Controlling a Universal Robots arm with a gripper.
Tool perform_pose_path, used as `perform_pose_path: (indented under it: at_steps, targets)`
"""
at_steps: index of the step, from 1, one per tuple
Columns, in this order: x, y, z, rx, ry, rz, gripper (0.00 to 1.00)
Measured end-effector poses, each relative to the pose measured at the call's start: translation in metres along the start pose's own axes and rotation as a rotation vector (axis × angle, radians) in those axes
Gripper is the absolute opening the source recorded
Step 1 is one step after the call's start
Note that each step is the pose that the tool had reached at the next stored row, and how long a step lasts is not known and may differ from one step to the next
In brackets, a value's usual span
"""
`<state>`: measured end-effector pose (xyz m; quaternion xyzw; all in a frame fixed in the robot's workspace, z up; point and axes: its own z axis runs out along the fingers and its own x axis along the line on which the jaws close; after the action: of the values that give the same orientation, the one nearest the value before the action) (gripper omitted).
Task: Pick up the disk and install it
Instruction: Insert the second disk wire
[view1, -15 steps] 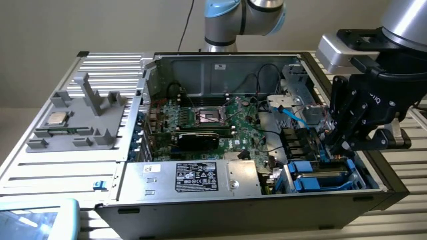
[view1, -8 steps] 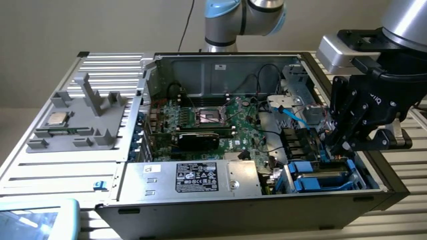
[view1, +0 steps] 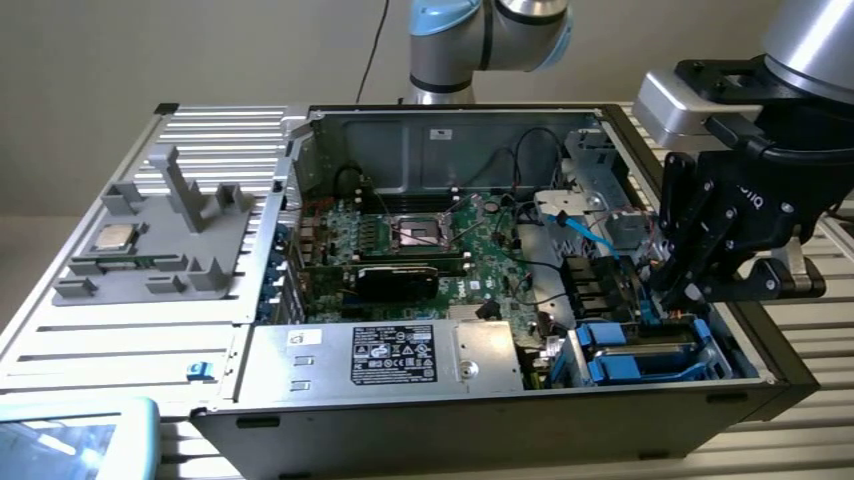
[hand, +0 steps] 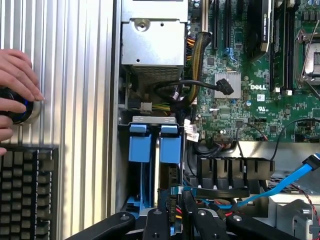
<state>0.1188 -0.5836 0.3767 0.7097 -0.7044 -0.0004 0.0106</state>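
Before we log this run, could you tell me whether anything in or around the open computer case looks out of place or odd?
One thing: a person's hand rests on a round knob beside a keyboard, close to the case while the gripper is down at the blue drive carriers. Inside, a loose blue cable drapes across the components.

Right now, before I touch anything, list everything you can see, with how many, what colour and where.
Computer case: one, grey, open, on the slatted table.
Slatted table: one, silver, under everything.
Motherboard: one, green, inside the case.
Power supply box: one, silver with a black label, at the case's front edge.
Blue disk carriers: two, side by side in the drive bay.
Flat cable: one, blue, inside the case.
Fixture tray: one, grey, at the exterior view's left.
Processor chip: one, silver, on the tray.
Keyboard: one, black, beside the case.
Person's hand: one, on a dark round object.
Gripper: one, black, above the drive bay.
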Motion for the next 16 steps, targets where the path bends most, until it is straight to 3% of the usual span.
perform_pose_path:
  at_steps: [5,8,9,11,16]
  targets:
    - [-0.004,-0.0034,-0.0001,-0.0003,0.0059,0.0,0.24]
    - [-0.01,-0.005,-0.0002,-0.0004,0.0173,0.0,0.22]
    - [-0.011,-0.0054,-0.0002,-0.0004,0.0195,0.0,0.15]
    - [-0.013,-0.007,-0.0002,-0.0004,0.0213,0.0,0.11]
    - [-0.021,-0.0096,-0.0004,-0.0002,0.0247,-0.008,0.11]
